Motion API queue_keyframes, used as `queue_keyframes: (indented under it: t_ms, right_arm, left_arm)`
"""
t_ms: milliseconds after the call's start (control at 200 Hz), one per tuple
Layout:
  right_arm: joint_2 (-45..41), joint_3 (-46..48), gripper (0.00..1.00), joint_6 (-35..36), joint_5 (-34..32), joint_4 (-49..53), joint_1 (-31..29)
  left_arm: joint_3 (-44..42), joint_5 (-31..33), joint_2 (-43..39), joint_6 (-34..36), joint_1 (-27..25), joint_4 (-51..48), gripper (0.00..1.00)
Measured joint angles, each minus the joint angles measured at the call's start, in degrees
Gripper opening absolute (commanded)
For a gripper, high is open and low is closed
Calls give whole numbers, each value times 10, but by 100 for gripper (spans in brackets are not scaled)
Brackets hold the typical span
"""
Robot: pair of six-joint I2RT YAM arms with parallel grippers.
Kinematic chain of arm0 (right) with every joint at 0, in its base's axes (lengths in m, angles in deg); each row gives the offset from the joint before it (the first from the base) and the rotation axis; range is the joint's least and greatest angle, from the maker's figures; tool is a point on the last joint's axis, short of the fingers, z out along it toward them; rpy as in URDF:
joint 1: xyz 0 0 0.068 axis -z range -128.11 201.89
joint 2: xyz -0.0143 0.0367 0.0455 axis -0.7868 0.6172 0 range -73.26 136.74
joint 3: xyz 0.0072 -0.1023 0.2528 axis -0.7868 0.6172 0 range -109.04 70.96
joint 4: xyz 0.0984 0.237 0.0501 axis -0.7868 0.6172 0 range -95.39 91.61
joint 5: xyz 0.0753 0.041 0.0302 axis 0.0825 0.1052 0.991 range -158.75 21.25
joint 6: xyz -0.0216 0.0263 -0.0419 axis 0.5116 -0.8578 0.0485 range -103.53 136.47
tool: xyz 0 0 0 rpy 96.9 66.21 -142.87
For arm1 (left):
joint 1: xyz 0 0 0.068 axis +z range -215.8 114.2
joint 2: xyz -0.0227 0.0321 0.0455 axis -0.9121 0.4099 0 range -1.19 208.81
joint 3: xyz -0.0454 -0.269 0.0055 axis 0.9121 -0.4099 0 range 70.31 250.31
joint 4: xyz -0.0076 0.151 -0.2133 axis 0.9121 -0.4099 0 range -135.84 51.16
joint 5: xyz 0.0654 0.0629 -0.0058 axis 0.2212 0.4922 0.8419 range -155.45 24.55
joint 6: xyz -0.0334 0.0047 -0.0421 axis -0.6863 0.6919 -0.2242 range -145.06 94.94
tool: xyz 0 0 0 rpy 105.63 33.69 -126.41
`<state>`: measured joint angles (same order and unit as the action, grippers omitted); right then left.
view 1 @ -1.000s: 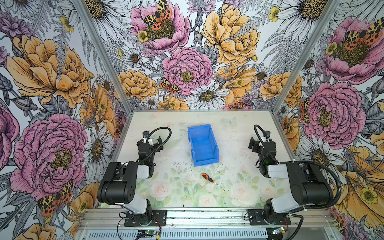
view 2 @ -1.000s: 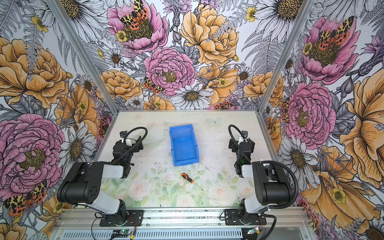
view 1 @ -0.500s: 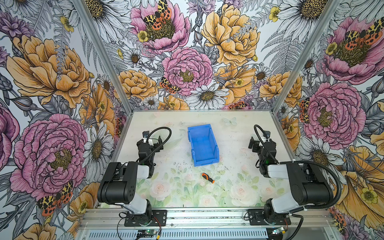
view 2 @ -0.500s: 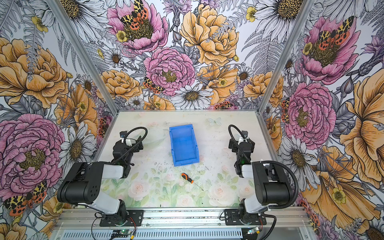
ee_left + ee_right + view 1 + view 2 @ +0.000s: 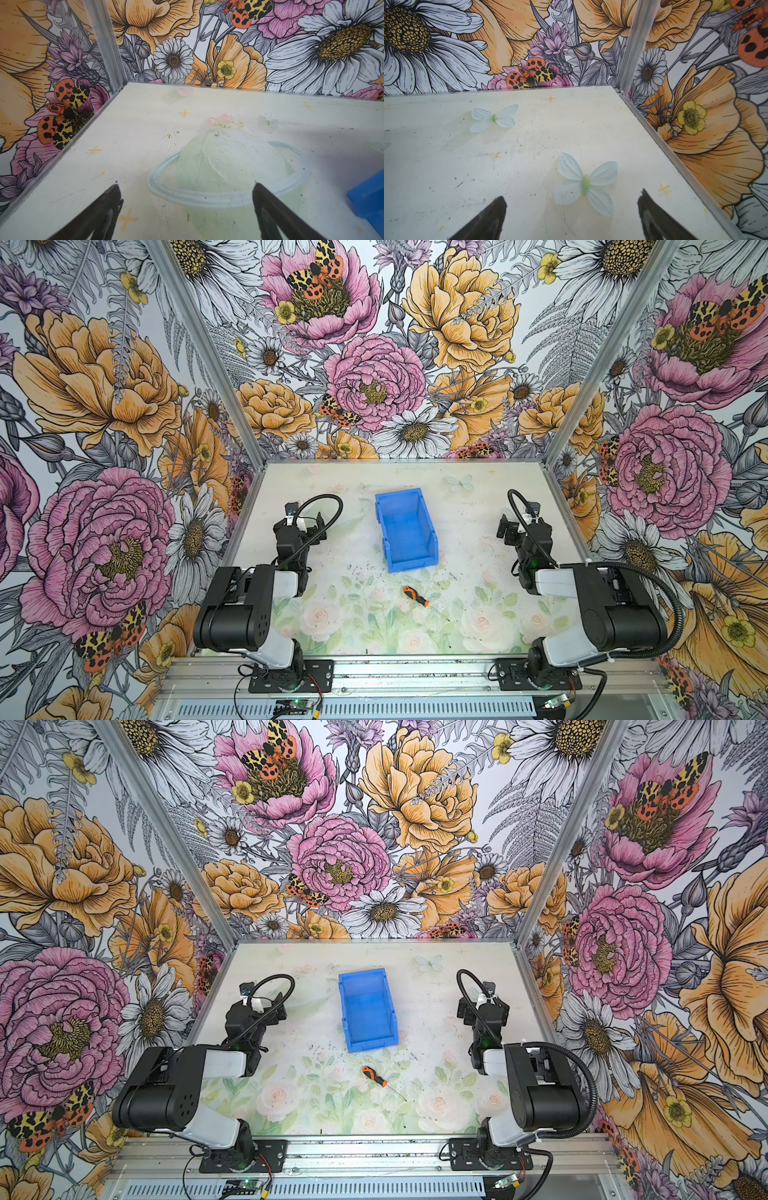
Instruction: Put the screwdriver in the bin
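The screwdriver (image 5: 417,598) (image 5: 375,1078), orange-and-black handle with a thin silver shaft, lies flat on the table in both top views, just in front of the blue bin (image 5: 406,529) (image 5: 367,1010). The bin stands mid-table with its lower end toward the screwdriver, nothing visible inside. A corner of the bin (image 5: 369,197) shows in the left wrist view. My left gripper (image 5: 305,520) (image 5: 185,187) is open at the left of the bin, nothing between its fingers. My right gripper (image 5: 513,526) (image 5: 572,199) is open at the right, also holding nothing. Neither wrist view shows the screwdriver.
The table (image 5: 357,572) is printed with pale flowers, butterflies and a ringed planet. Flower-patterned walls enclose it at the back and both sides, with metal corner posts (image 5: 108,52) (image 5: 631,47). A metal rail (image 5: 415,672) runs along the front, carrying both arm bases.
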<state>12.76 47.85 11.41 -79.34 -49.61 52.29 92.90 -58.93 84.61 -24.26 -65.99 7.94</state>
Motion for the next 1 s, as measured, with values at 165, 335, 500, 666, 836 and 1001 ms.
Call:
queue_keyframes:
  t_ms: [165,335,500,666,836,1001]
  right_arm:
    - [-68,-6,99,0,-4,66,-7]
    - [-162,-44,100,-15,-57,196,-26]
    - [-208,-129,99,-36,-93,354,-45]
    - [-245,-181,100,-61,-111,466,-100]
    - [-285,-198,99,-102,-119,549,-170]
    - [-258,-262,100,-120,-115,641,-218]
  left_arm:
    - [70,11,-63,-9,0,-143,99]
    - [78,58,-139,-15,-16,-245,99]
    - [78,86,-165,-35,-57,-313,99]
    - [90,105,-200,-50,-101,-395,99]
    - [123,116,-255,-54,-153,-469,99]
    - [128,72,-347,-53,-220,-522,99]
